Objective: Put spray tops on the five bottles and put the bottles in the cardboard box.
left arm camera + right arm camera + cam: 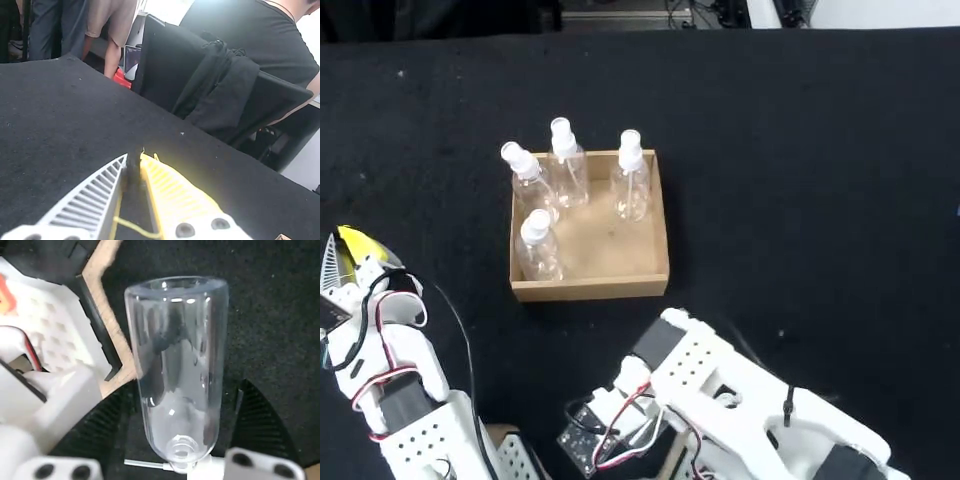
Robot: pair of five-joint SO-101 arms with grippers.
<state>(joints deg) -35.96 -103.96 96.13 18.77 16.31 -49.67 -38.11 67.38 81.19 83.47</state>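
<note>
On black table (820, 150): cardboard box (590, 289). Beyond edge: chair (157, 65). Right jaws clamp bottle (175, 370).

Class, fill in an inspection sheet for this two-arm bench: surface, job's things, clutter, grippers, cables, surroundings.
Surface: black cloth table.
Job's things: four bottles with spray tops stand upright in the box; a fifth bottle, with no top seen on it, is in the right gripper.
Clutter: nothing seen.
Grippers: left gripper shut and empty, at the high view's left edge; right gripper shut on the fifth bottle.
Cables: red and white wires run along both arms.
Surroundings: a chair with a dark jacket beyond the table.
</note>
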